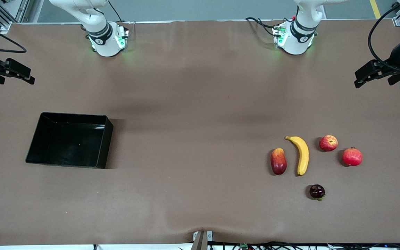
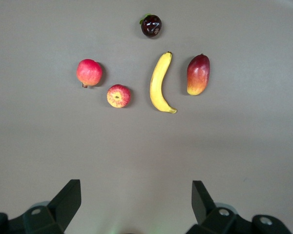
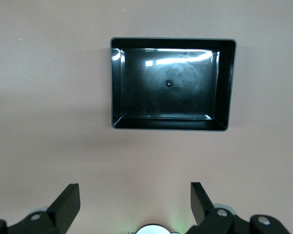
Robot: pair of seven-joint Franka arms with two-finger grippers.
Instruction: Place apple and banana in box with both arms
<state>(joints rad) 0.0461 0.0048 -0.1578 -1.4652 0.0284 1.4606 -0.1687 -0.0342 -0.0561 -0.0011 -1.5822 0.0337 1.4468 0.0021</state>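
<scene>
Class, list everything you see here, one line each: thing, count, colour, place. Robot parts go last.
box: one, glossy black, empty, toward the right arm's end of the table.
banana: one, yellow, toward the left arm's end.
apple: one, red with yellow streaks, beside the banana.
mango: one, red-yellow, beside the banana.
round red fruit: one, beside the apple.
dark fruit: one, dark red, nearest the front camera.
table: one, brown.
right claw: open, waiting above its table end.
left claw: open, waiting likewise.

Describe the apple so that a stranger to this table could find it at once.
Find the fruit cluster at the left arm's end of the brown table. The small round red apple lies between the long curved yellow banana and a plain red round fruit. Only it has yellow streaks.
</scene>
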